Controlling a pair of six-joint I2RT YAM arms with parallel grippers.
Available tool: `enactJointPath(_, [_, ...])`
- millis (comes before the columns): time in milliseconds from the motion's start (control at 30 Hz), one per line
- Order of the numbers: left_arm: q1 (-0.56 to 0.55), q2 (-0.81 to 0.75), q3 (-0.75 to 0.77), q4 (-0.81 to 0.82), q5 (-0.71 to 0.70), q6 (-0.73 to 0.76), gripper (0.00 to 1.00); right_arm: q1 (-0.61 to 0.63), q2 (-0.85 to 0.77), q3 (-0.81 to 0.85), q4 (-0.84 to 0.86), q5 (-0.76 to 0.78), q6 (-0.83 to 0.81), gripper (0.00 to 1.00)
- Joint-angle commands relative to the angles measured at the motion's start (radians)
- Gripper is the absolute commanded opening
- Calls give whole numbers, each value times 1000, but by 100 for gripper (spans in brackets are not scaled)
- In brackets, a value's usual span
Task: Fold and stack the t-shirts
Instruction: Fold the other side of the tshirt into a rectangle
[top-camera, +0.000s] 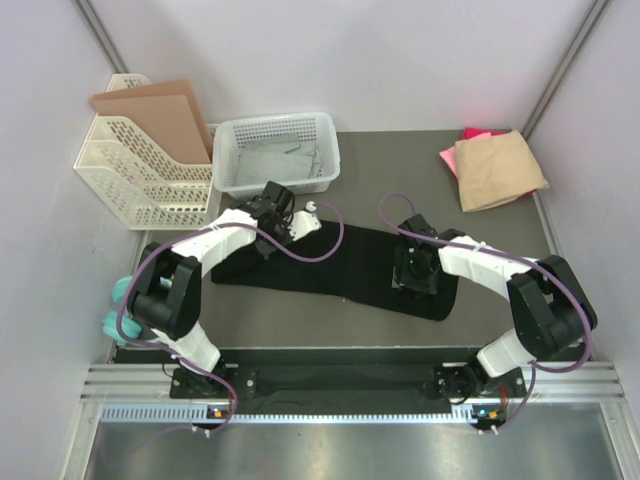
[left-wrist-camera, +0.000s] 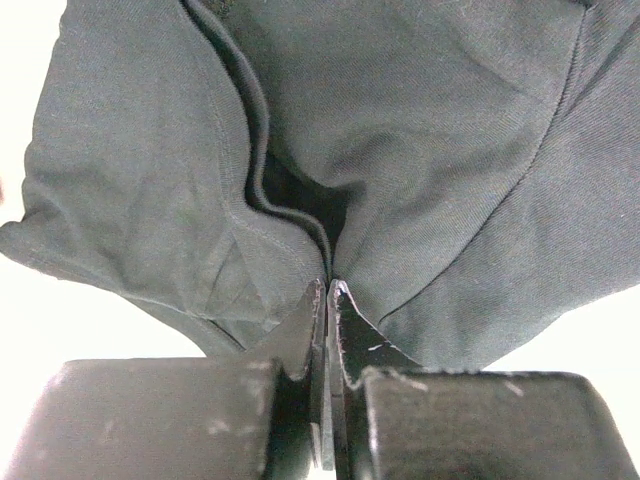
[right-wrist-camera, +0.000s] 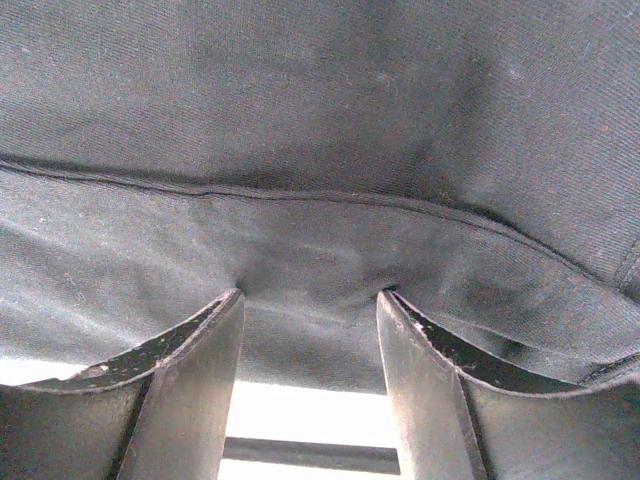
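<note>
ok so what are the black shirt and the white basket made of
black shirt: likely cotton-type cloth, matte; fine thread texture, stitched hem and soft creases show. white basket: apparently moulded plastic, stiff and smooth; regular mesh holes in its walls.

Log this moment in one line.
left gripper: shut on black t-shirt | right gripper: open, against it | tan t-shirt: folded, far right

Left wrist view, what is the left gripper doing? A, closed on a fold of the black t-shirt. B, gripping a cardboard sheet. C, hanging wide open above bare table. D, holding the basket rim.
A: the left gripper has its fingertips pressed together, with a fold of the black t-shirt pinched between them.
</note>
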Motion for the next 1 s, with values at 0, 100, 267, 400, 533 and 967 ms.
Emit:
enactJointPath(0, [6,-36,62,-3,-8,19,0,-5,17,-38,59,8,-7,56])
enactJointPath(100, [7,-28,102,-22,-20,19,0,-5,17,-41,62,5,-6,56])
enactJointPath(267, [9,-21,140,-36,-37,24,29,-5,14,-48,65,6,-6,56])
enactJointPath(400, [15,-11,131,-20,-41,25,9,-3,12,-51,65,5,-7,56])
enactJointPath(533, [33,7,104,39,-67,36,0,-5,6,-48,59,5,-10,56])
enactJointPath(967, [45,-4,93,-89,72,-14,47,-5,14,-47,67,6,-11,56])
